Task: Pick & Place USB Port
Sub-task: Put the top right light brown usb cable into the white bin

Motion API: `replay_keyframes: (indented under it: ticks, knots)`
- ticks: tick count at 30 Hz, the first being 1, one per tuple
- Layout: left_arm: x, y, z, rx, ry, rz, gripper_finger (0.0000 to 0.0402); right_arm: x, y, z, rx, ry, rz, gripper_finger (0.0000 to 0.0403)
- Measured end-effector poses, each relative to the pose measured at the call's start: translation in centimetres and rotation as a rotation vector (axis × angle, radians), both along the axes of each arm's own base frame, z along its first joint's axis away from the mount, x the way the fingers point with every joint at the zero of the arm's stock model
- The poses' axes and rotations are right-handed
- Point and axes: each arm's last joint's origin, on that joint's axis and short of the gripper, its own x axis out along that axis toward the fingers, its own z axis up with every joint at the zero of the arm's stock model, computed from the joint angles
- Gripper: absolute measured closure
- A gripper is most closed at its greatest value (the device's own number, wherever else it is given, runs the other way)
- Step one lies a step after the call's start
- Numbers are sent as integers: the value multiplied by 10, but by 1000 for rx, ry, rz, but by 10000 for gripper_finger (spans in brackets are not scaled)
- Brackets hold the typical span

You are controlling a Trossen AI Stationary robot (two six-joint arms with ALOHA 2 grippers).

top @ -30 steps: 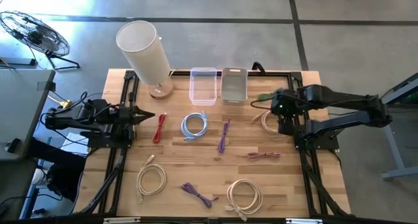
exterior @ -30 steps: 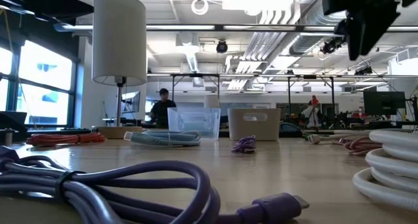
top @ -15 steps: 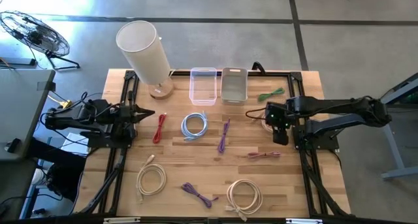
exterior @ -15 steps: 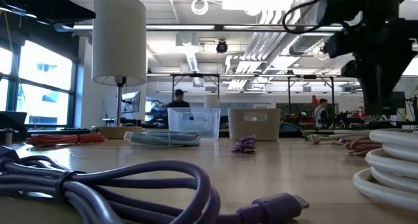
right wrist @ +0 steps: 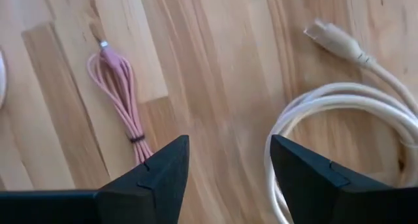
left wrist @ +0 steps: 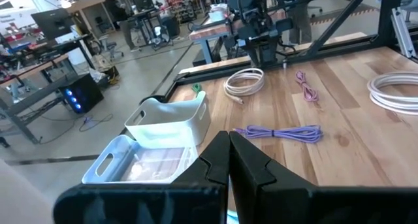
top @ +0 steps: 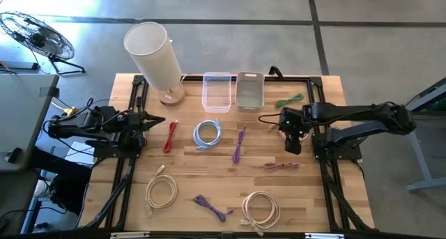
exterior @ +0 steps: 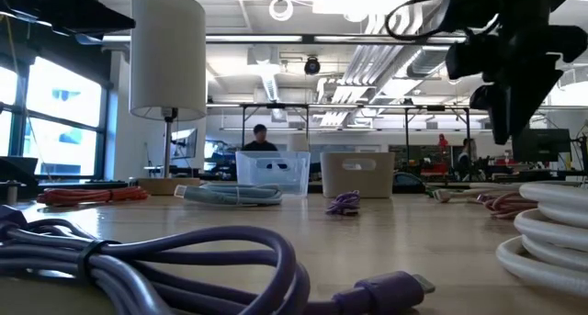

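Right wrist view shows us the right gripper [right wrist: 225,178] with its jaws spread apart and nothing between them, looking down on bare wood of the counter [right wrist: 215,67]; a bundled pink cable [right wrist: 124,100] lies to one side of the gap and a coiled cream cable [right wrist: 339,113] with its plug end lies to the other, neither touching the fingers. From the high view we place that gripper [top: 293,143] above the counter's right part, over the cream coil [top: 284,129] and just short of the pink cable [top: 281,166]. In the left wrist view we see the left gripper [left wrist: 228,160] with its jaws pressed together on nothing; from above it [top: 159,122] waits at the counter's left edge, near a red cable [top: 170,136]. Farther out we find a light-blue coiled cable [top: 207,134] and a purple cable [top: 238,143] mid-counter, a clear bin [top: 217,91] beside a white bin [top: 249,90] at the far edge, a green cable [top: 288,100] to their right, a lamp [top: 154,56] at the far left, and along the near edge another cream coil [top: 161,191], a purple bundle [top: 212,207] and a white coil [top: 260,210].
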Motion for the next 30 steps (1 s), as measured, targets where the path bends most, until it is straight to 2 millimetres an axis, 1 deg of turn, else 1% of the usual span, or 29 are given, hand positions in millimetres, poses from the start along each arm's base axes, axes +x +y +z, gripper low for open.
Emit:
replay_keyframes:
  ticks: [4, 9, 19, 25, 30]
  knots:
    - [0, 0, 0, 0, 0, 0, 401, 8, -2, -13, -4, 84, 4, 196]
    - [0, 0, 0, 0, 0, 0, 401, 15, -7, -29, -82, 199, -23, 196]
    - [0, 0, -2, -4, 21, 0, 401, 20, -21, -49, -124, 339, -111, 196]
    - [-1, 0, -4, -3, 43, 0, 401, 24, -28, -62, -68, 383, -132, 196]
    - [-1, 0, -4, -3, 43, -1, 401, 34, -31, -77, 5, 361, -100, 196]
